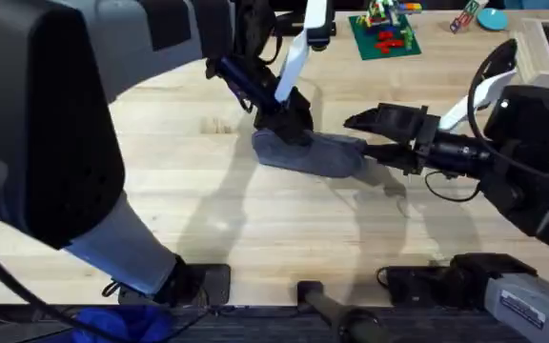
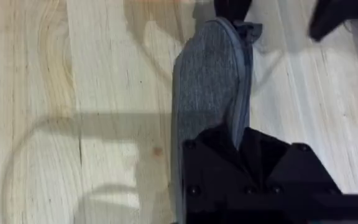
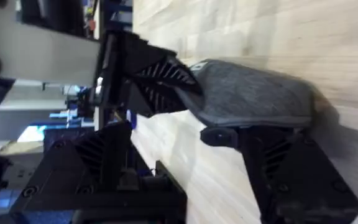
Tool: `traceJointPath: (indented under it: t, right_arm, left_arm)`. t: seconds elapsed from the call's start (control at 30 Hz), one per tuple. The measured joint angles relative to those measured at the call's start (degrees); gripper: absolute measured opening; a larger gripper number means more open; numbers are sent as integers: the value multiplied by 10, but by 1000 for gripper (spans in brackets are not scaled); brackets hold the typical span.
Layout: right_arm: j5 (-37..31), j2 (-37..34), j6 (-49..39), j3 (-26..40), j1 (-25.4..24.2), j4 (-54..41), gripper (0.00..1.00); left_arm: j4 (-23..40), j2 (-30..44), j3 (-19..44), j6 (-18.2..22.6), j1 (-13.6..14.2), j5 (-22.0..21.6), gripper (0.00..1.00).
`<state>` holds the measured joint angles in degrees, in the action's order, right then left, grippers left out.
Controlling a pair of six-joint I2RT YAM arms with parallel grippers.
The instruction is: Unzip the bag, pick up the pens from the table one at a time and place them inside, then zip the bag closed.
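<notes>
While the left gripper (image 1: 289,122) is clamped on one end of the bag (image 1: 317,152), the right gripper (image 1: 375,143), fingers spread, works the other end; no pens on the table (image 1: 208,210), so I'd guess zipping comes next.

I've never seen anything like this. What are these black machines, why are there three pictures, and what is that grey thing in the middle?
They are two robot arms at a wooden table. One picture looks down from a camera above; the other two come from small cameras on each arm's wrist, looking along its fingers.

The grey thing is a fabric bag with a zipper, held up above the table. The zipper looks closed along the length that shows.

The left tool has one end of the bag pinched between its fingers, as its own wrist camera shows. The right tool is at the other end, one finger close against the bag; it is open, not gripping.

A toy of colourful bricks sits at the table's far edge.
</notes>
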<state>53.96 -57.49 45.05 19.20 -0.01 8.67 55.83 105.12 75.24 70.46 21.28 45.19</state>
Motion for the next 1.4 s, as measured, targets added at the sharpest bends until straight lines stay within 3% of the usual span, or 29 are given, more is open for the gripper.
traceJointPath:
  t: [0.47, 1.17, 1.4]
  right_arm:
    - [89, 7, -11, -3, 0, 7, 997]
    - [147, 196, -50, -5, 1, -13, 995]
    - [132, 229, -88, 4, 2, -131, 995]
  left_arm:
    - [4, 0, 0, 0, -1, 0, 41]
    - [3, 0, 0, 0, -2, 0, 41]
    - [2, 0, 0, 0, -2, 0, 41]
